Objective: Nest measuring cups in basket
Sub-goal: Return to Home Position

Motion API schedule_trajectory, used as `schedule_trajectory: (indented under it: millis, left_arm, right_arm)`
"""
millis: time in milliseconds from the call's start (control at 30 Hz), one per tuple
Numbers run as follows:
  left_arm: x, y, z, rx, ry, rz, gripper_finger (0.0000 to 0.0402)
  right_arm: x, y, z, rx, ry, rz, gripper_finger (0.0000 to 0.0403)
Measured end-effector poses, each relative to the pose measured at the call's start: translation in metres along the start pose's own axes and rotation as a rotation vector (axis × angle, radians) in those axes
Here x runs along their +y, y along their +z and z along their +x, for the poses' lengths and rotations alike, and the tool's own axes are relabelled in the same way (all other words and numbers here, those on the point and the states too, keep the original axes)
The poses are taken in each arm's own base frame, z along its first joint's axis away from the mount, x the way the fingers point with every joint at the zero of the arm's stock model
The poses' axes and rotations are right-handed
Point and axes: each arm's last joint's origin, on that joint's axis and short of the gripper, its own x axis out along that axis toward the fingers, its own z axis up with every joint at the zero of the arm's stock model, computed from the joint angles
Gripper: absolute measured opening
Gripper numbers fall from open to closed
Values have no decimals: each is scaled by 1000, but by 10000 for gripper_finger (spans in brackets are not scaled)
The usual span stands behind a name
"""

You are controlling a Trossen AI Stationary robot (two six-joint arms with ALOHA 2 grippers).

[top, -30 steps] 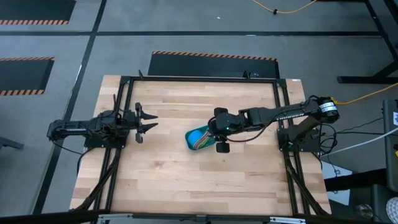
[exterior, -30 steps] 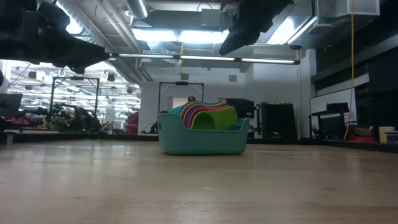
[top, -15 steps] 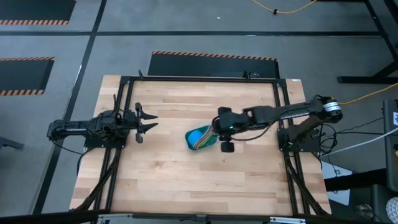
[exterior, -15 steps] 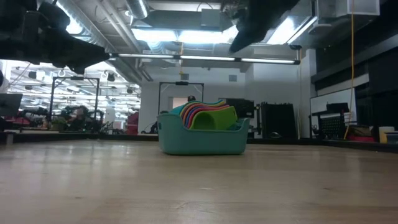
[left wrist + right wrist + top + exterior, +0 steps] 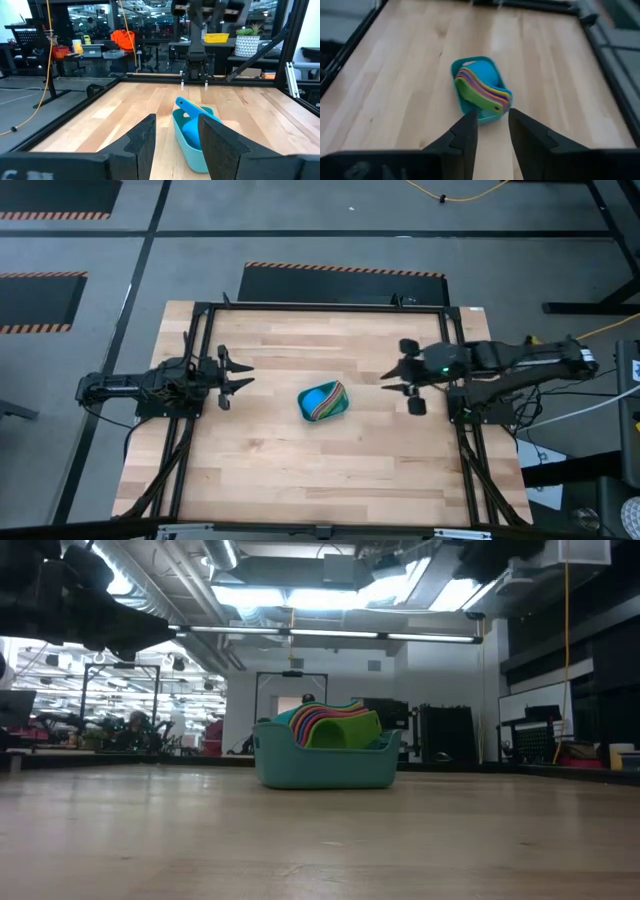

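A: Risk check, quick. The desk (image 5: 300,470) carries one thing only, so not much to knock?
B: Right. The only hazard I'd flag is the right arm (image 5: 500,360). If its homing move dipped low and crossed the middle, it could clip the basket (image 5: 325,770) and shove it.
A: It looks well apart from it, though.
B: Yes, so low risk. The basket sits near the desk's centre. The cups (image 5: 482,90) are nested inside it, but the stack leans and the handles fan out above the rim. A bump or a jolt to the desk could spill the top ones.
A: All seven in?
B: Probably, but I can't count the layers cleanly in any view. No loose cup shows on the desk.
A: Pose?
B: The right arm reaches in from the desk's right edge. It is raised off the surface, with its wrist aimed at the basket. The right fingers (image 5: 465,137) are apart with nothing between them.
A: And the other?
B: The left arm (image 5: 140,387) waits at the left edge, also facing the basket. The left fingers (image 5: 142,140) are apart and empty.
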Motion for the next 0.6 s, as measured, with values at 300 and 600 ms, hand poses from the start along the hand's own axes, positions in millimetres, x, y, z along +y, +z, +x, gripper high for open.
schedule_trajectory:
  millis: [300, 600]
  left_arm:
    - [0, -1, 0, 6, 8, 1, 140]
    - [0, -1, 0, 6, 9, 2, 140]
  right_arm:
    - [-10, -71, -22, -205, -66, 92, 115]
    - [-5, -115, -24, -372, 0, 92, 115]
